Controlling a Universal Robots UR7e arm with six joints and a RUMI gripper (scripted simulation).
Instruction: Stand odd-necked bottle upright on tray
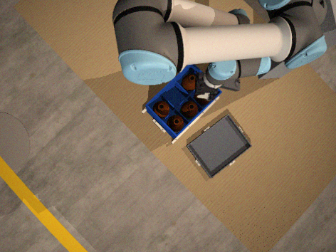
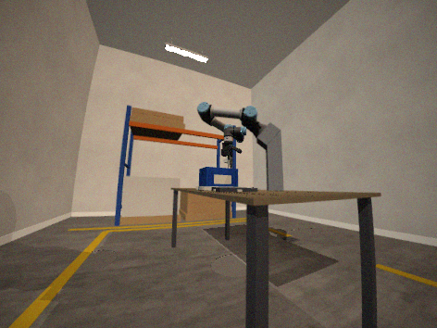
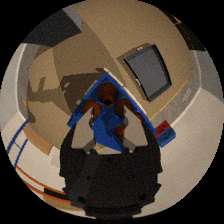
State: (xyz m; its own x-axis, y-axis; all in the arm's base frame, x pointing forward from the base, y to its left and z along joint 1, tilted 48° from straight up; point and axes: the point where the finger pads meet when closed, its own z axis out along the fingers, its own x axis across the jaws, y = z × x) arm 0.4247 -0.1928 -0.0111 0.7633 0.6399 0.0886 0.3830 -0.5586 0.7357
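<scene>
Hand (image 1: 205, 93) hangs at center frame over the crate's right corner, fingers partly apart, nothing between them. Tabletop (image 1: 277, 171) runs diagonally across the top view. Grey tray (image 1: 218, 145) lies lower right of the blue crate (image 1: 155, 104), near, not touching. Four brown bottles (image 1: 161, 108) show upright in their compartments; the hand covers the fifth cell. Odd-necked bottle: cannot tell which.
</scene>
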